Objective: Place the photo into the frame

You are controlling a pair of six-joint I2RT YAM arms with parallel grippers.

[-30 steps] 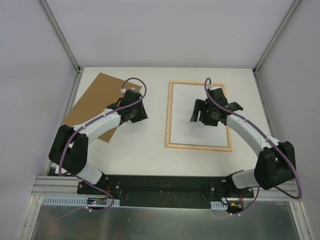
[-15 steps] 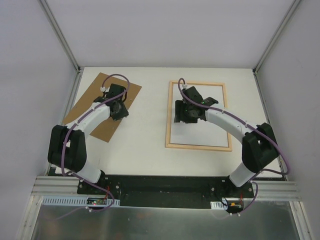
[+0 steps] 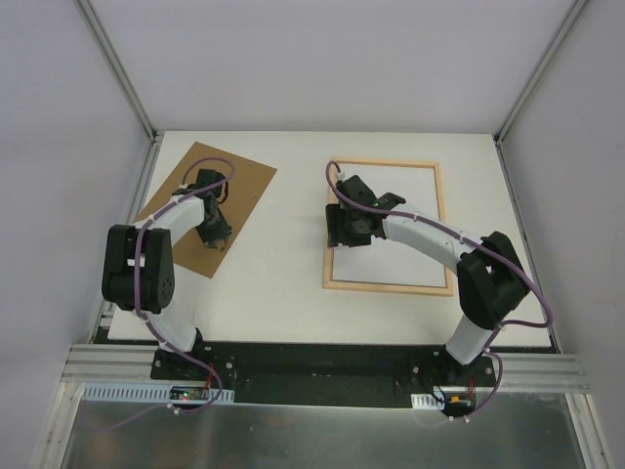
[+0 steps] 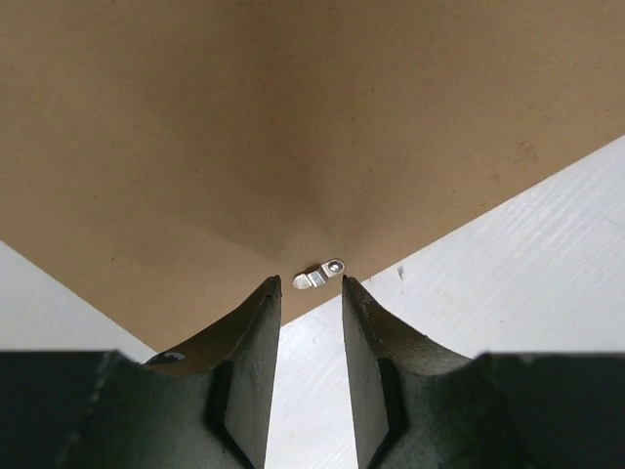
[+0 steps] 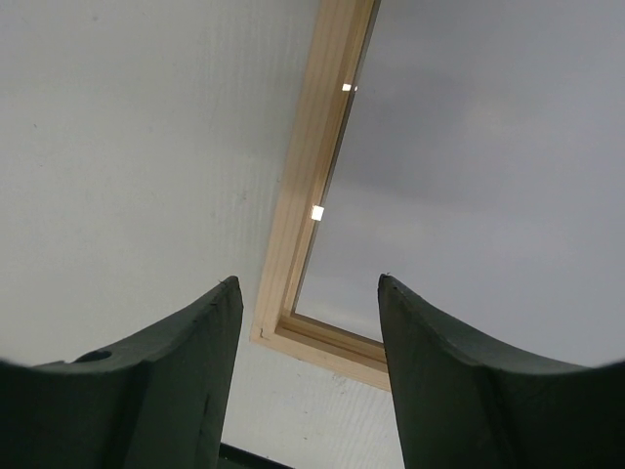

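Note:
The light wood frame (image 3: 391, 286) lies flat at the right centre of the table. A white sheet (image 3: 400, 254) fills its opening; it looks like the photo with its white back up. My right gripper (image 3: 339, 233) hovers open over the frame's left rail. In the right wrist view the gripper (image 5: 308, 281) has the frame's rail (image 5: 312, 176) and near corner between its spread fingers, beside the pale sheet (image 5: 469, 195). My left gripper (image 3: 215, 234) is over the near corner of a brown backing board (image 3: 244, 186), open a little with nothing between its fingers (image 4: 366, 322).
A small metal tab (image 4: 320, 277) sits at the board's corner (image 4: 293, 127), just ahead of the left fingertips. Grey walls enclose the white table (image 3: 283, 264) on three sides. The arm bases stand on a black rail at the near edge.
The left gripper swung left across the backing board to its near corner. The right gripper travelled from the frame's middle to its left rail, and its jaws narrowed somewhat.

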